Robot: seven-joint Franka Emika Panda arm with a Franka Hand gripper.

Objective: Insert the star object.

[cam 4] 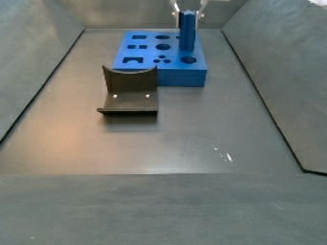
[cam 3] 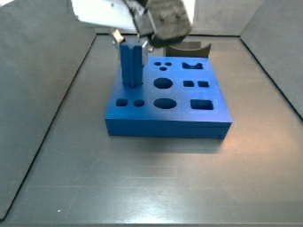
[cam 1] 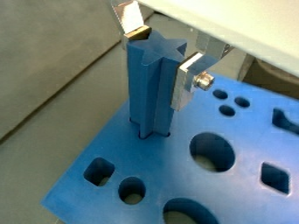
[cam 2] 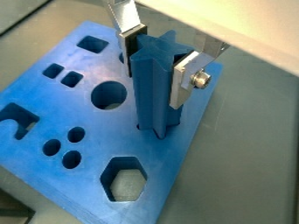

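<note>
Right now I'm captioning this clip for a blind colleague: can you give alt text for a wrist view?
The gripper holds the top of the upright star object between its silver fingers. The peg's lower end stands in a hole of the flat blue block, which has round, square and hexagonal holes and lies on a grey floor.

The gripper [cam 4: 186, 8] is cut off up top in a side view, and the star object's [cam 1: 152, 87] lower end is hidden inside the block [cam 1: 233, 188].
</note>
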